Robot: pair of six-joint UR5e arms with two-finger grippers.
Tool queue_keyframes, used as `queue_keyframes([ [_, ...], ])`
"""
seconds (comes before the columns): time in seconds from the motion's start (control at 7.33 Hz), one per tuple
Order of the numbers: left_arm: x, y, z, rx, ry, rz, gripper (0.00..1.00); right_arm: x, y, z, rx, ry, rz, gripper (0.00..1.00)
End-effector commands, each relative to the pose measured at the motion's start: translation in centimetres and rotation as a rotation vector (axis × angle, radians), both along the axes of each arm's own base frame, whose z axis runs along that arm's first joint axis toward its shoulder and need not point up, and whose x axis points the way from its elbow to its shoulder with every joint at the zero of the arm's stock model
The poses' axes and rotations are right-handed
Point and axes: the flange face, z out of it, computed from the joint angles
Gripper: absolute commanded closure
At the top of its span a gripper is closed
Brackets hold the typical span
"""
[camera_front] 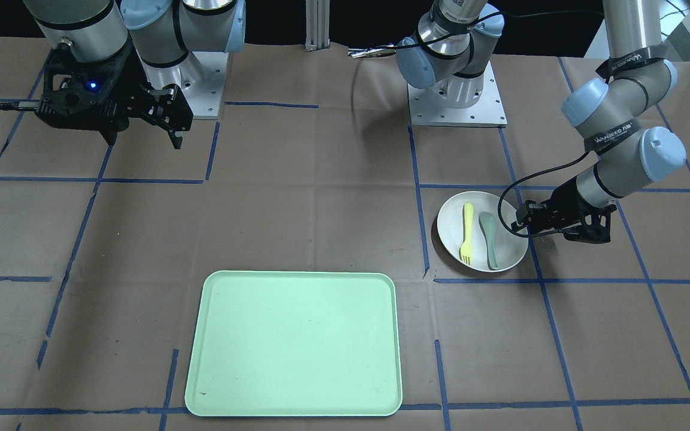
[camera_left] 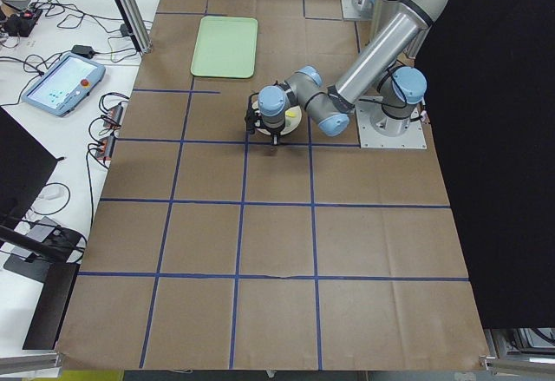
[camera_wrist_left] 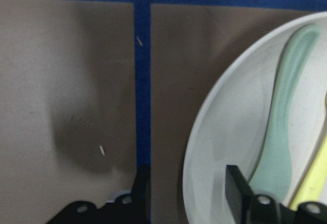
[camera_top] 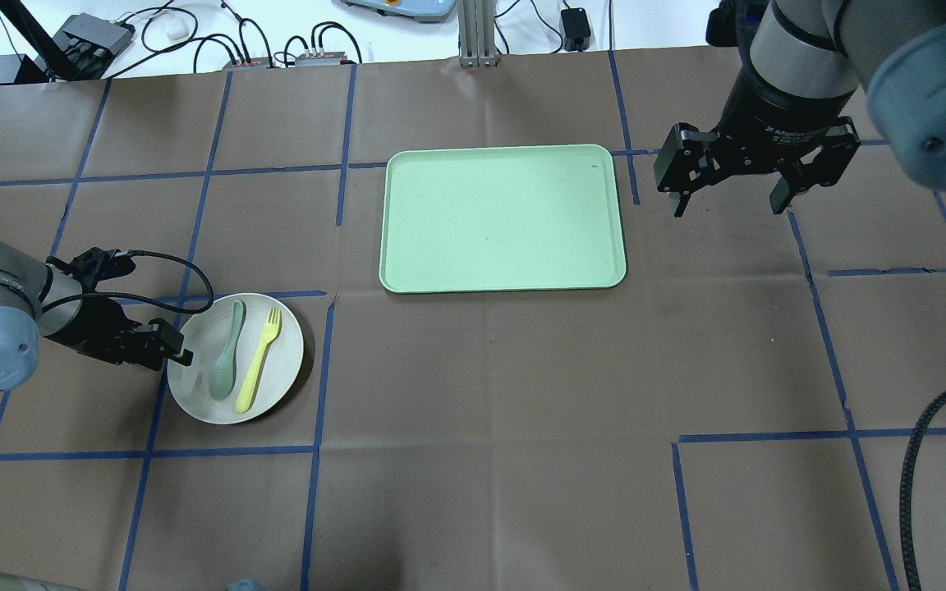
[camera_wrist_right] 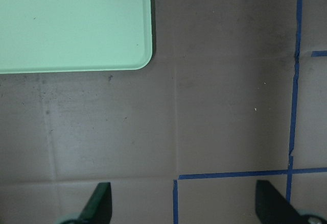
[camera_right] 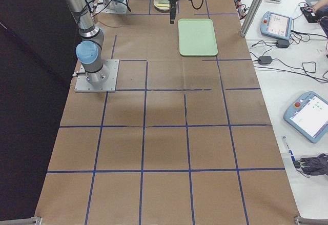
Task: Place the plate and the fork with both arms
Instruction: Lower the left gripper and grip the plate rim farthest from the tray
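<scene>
The off-white plate (camera_top: 282,345) lies on the table at my left, on the right in the front view (camera_front: 450,230). On it lie the pale-yellow fork (camera_top: 259,361) and a grey-green spoon (camera_top: 225,355) side by side. My left gripper (camera_top: 180,353) is low at the plate's outer edge. In the left wrist view it (camera_wrist_left: 189,193) is open, one finger inside the plate (camera_wrist_left: 219,147) and one outside, astride the rim. My right gripper (camera_top: 727,193) is open and empty, high above the table to the right of the mint-green tray (camera_top: 502,217).
The tray (camera_front: 294,344) lies flat in the table's middle on the far side from me, with nothing on it. Its corner shows in the right wrist view (camera_wrist_right: 71,25). Blue tape lines cross the brown table cover. Cables and boxes lie beyond the far edge.
</scene>
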Motion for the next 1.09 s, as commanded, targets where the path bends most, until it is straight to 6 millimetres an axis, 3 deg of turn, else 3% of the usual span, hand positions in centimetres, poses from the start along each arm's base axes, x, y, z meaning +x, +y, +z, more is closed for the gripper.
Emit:
queue_keyframes([
  [0.0, -0.1, 0.1, 0.1, 0.001, 0.003, -0.001, 0.66, 0.0, 0.1, 0.0, -0.001, 0.000, 0.000, 0.00],
  [0.55, -0.6, 0.2, 0.4, -0.014, 0.032, 0.008, 0.96, 0.0, 0.0, 0.1, -0.002, 0.000, 0.000, 0.00],
  [0.95, -1.7, -0.2, 2.3, -0.075, 0.058, 0.026, 1.00, 0.0, 0.0, 0.0, -0.001, 0.000, 0.000, 0.00],
])
